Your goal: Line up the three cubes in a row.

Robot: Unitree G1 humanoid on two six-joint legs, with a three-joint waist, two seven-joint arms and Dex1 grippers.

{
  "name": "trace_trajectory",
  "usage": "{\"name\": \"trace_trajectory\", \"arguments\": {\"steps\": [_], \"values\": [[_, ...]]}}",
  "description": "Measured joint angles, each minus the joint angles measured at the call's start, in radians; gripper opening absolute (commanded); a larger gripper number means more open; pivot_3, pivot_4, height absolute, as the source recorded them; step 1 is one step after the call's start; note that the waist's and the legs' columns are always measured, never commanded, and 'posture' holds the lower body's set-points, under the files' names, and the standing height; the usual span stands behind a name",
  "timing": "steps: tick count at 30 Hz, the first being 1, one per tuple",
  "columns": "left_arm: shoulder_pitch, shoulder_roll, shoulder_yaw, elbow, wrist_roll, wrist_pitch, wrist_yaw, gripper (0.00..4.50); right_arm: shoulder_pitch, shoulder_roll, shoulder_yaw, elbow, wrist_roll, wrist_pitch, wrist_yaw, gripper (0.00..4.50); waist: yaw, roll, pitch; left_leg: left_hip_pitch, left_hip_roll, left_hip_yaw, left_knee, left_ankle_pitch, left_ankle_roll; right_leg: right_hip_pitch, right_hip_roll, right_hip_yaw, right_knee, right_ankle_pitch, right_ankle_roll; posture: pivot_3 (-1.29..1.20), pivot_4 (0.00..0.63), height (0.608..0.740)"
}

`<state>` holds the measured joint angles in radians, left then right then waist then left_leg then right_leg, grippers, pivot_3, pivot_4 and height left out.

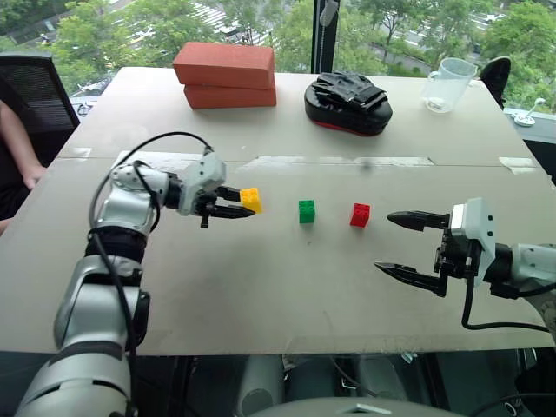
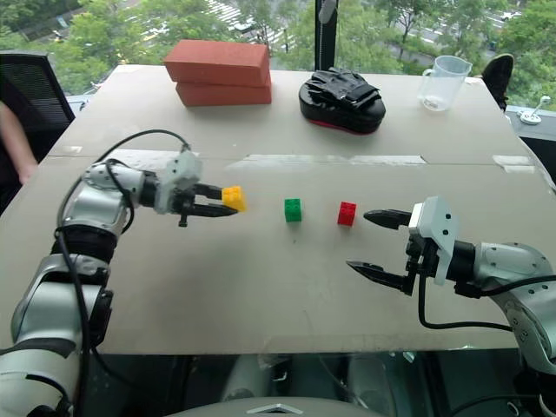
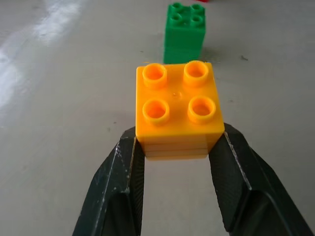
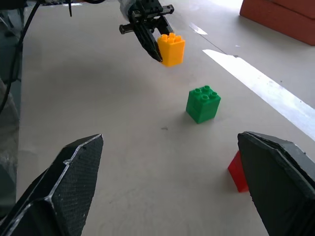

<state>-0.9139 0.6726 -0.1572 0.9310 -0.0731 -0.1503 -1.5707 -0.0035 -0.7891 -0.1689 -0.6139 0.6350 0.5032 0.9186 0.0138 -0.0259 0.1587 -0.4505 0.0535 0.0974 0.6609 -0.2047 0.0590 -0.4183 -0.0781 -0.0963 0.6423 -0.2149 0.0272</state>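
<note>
The table (image 1: 261, 295) carries 2 stacked orange bricks (image 1: 226, 76) far behind the green cube (image 1: 307, 211), with a black padded object (image 1: 347, 102) and a clear jug (image 1: 447, 84) also well behind it.

Left gripper (image 1: 234, 207) is clamped on the yellow cube (image 1: 251, 200), holding it by its lower side faces, studs up, to the left of the green cube and apparently lifted off the surface, though the height is hard to judge.

Right gripper (image 1: 401, 247) stands wide apart with nothing in it, right of the red cube (image 1: 360, 215), which sits just right of the green cube.

Risks, biggest first:
1. The grip is low and near the cube's rear edge, so yellow could pivot or slip on release and land crooked.
2. Setting down too close would knock the green cube out of line.
3. The idle right fingers could nudge the red cube if that arm drifts inward.
</note>
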Motion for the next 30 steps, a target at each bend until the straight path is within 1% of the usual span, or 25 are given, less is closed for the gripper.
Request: {"name": "trace_trajectory", "arguments": {"steps": [3,7,12,16,22,24,25,26,28,30], "values": [[-0.064,-0.023,-0.018,0.132,0.044,-0.098,-0.020,1.31,0.020,0.000,-0.006,-0.003,-0.014,-0.005,-0.014,4.50,-0.002,0.000,0.000,0.000,0.001,0.000,0.000,0.000,0.000,-0.001,0.001,0.001,0.000,-0.001,0.002,0.00,0.150,0.740],[-0.116,-0.039,-0.020,0.244,0.092,-0.172,-0.027,1.31,0.040,0.001,-0.007,-0.027,-0.020,-0.005,-0.037,4.50,0.001,0.000,0.000,0.000,0.002,-0.001,0.000,0.000,0.000,-0.001,0.000,0.000,0.001,-0.002,0.001,0.00,0.150,0.740],[-0.140,-0.047,-0.021,0.300,0.130,-0.206,-0.024,1.31,0.066,0.001,-0.015,-0.056,-0.015,-0.003,-0.054,4.50,0.002,0.000,0.000,-0.002,0.002,-0.002,0.003,-0.001,0.001,-0.001,0.000,0.000,0.001,-0.004,-0.001,0.00,0.150,0.740],[-0.148,-0.048,-0.020,0.319,0.152,-0.216,-0.013,1.31,0.072,-0.002,-0.043,-0.076,-0.006,0.001,-0.066,4.50,0.001,0.000,0.000,-0.002,0.002,-0.001,0.004,-0.001,0.002,-0.001,0.000,0.000,0.001,-0.003,0.000,0.00,0.150,0.740],[-0.153,-0.062,-0.019,0.338,0.177,-0.230,0.023,1.31,0.073,-0.003,-0.043,-0.086,0.003,0.019,-0.080,4.50,0.002,0.000,0.000,-0.002,0.002,-0.002,0.004,-0.002,0.002,-0.001,0.000,0.000,0.001,-0.003,-0.001,0.00,0.150,0.740],[-0.163,-0.070,-0.020,0.342,0.191,-0.230,0.036,2.31,0.076,-0.005,-0.043,-0.093,0.006,0.021,-0.084,4.50,0.003,0.000,0.000,-0.002,0.002,-0.002,0.005,-0.002,0.002,0.000,0.000,0.000,0.001,-0.003,0.000,0.00,0.150,0.740],[-0.166,-0.070,-0.020,0.343,0.196,-0.230,0.047,2.50,0.078,-0.006,-0.044,-0.097,0.008,0.022,-0.086,4.50,0.003,0.000,0.000,-0.002,0.002,-0.002,0.005,-0.002,0.002,0.000,0.000,0.000,0.001,-0.003,0.000,0.00,0.150,0.740],[-0.166,-0.071,-0.020,0.343,0.198,-0.230,0.050,2.96,0.080,-0.006,-0.044,-0.099,0.009,0.023,-0.087,4.50,0.002,0.000,0.000,-0.002,0.002,-0.002,0.005,-0.002,0.003,0.000,0.000,0.000,0.001,-0.003,0.000,0.00,0.150,0.740],[-0.166,-0.072,-0.014,0.344,0.199,-0.229,0.050,3.70,0.086,-0.009,-0.045,-0.106,0.011,0.031,-0.095,4.50,0.001,0.000,0.000,-0.002,0.002,-0.002,0.005,-0.002,0.003,0.000,0.000,0.000,0.001,-0.003,0.000,0.00,0.150,0.740],[-0.166,-0.069,-0.001,0.342,0.191,-0.220,0.048,3.70,0.092,-0.010,-0.050,-0.113,0.016,0.038,-0.104,4.50,0.001,0.000,0.000,-0.002,0.002,-0.002,0.005,-0.002,0.003,0.000,0.000,0.000,0.001,-0.003,0.000,0.00,0.150,0.740]]}}
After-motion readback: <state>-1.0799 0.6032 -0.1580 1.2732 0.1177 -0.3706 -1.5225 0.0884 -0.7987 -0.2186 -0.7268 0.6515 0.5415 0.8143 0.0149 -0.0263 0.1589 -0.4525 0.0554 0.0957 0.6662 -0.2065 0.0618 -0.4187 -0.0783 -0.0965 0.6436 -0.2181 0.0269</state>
